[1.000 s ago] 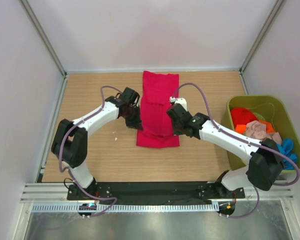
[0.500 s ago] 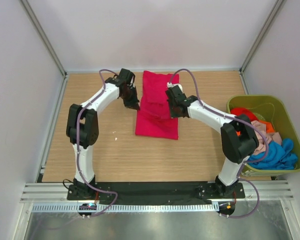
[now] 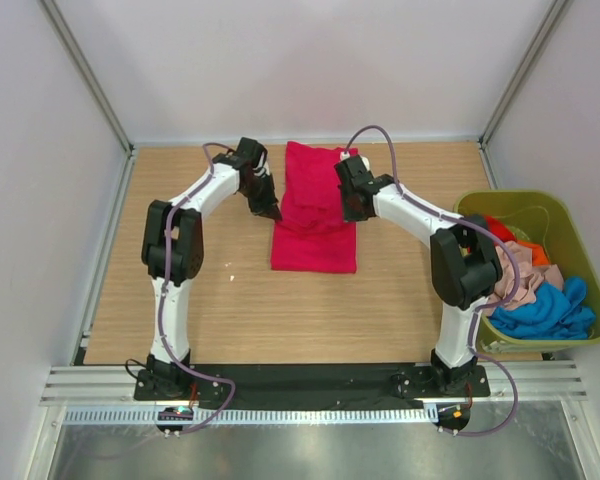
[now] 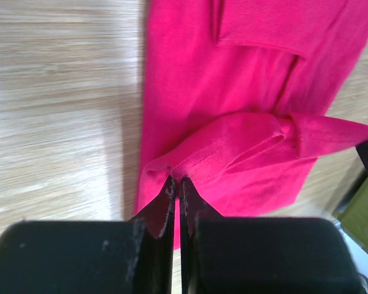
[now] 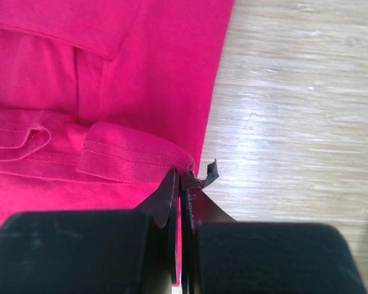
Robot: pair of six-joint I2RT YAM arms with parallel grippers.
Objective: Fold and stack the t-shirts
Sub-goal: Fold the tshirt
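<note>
A crimson-red t-shirt [image 3: 315,240] lies folded into a long strip at the middle of the table. My left gripper [image 3: 271,211] is shut on its hem at the strip's left edge, seen close in the left wrist view [image 4: 176,179]. My right gripper [image 3: 349,211] is shut on the same hem at the right edge [image 5: 181,176]. Between them the hem [image 4: 233,138] is lifted and doubled back over the strip [image 5: 141,55]. The other t-shirts lie heaped in a tub: orange-red [image 3: 497,229], beige-pink [image 3: 516,277] and blue [image 3: 546,309].
The olive-green tub [image 3: 464,206] stands at the right edge of the wooden table [image 3: 200,300]. White walls with metal posts close in the left, far and right sides. A black scrap [image 5: 209,174] sticks out at my right fingertip.
Both grippers have moved toward the far wall with the hem in them. The shirt's near end has folded up over itself, so the strip looks shorter.
</note>
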